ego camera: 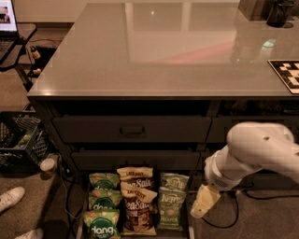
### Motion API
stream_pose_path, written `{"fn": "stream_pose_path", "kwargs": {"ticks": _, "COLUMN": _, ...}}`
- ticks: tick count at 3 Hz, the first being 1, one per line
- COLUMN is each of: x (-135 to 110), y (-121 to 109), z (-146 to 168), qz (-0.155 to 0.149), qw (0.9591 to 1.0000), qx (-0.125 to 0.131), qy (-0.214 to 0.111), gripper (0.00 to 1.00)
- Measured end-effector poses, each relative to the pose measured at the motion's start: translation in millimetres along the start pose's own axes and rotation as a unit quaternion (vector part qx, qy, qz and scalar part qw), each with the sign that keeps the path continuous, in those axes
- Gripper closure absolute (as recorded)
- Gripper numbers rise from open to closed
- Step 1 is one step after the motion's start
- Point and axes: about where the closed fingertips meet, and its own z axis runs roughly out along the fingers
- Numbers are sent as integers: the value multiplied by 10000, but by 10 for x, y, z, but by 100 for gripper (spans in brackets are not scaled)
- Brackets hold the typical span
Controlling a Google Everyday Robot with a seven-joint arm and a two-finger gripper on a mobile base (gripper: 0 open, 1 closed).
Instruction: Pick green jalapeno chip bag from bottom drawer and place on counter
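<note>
The bottom drawer (190,228) is pulled out at floor level and holds three columns of chip bags. Two olive-green jalapeno chip bags sit in its right column, one (171,209) in front and one (174,181) behind it. Brown-and-cream Sea Salt bags (137,205) fill the middle column, and bright green dang bags (103,224) fill the left. My gripper (203,201) hangs from the white arm just right of the drawer, beside the front jalapeno bag and apart from it. The glossy grey-beige counter (159,51) spreads above.
Two shut dark drawers (131,130) sit under the counter. A checkered board (286,73) and dark objects (279,11) rest at the counter's right and far corner. A black crate (18,140), a cup (47,165), cables and someone's white shoes (11,198) are on the left floor.
</note>
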Motion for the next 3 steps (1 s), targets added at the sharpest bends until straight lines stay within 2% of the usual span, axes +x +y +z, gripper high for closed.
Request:
{"fn": "stream_pose_path", "kwargs": {"ticks": 1, "x": 0, "y": -159, "z": 612, "qz": 194, "qw": 9994, "qx": 60, "qy": -291, "gripper": 0}}
{"fn": "stream_pose_path", "kwargs": {"ticks": 2, "x": 1, "y": -158, "z": 611, "qz": 193, "qw": 9994, "qx": 58, "qy": -288, "gripper": 0}}
{"fn": "stream_pose_path", "kwargs": {"ticks": 3, "x": -22, "y": -235, "z": 912, "qz": 215, "qw": 9982, "qx": -6, "qy": -562, "gripper": 0}}
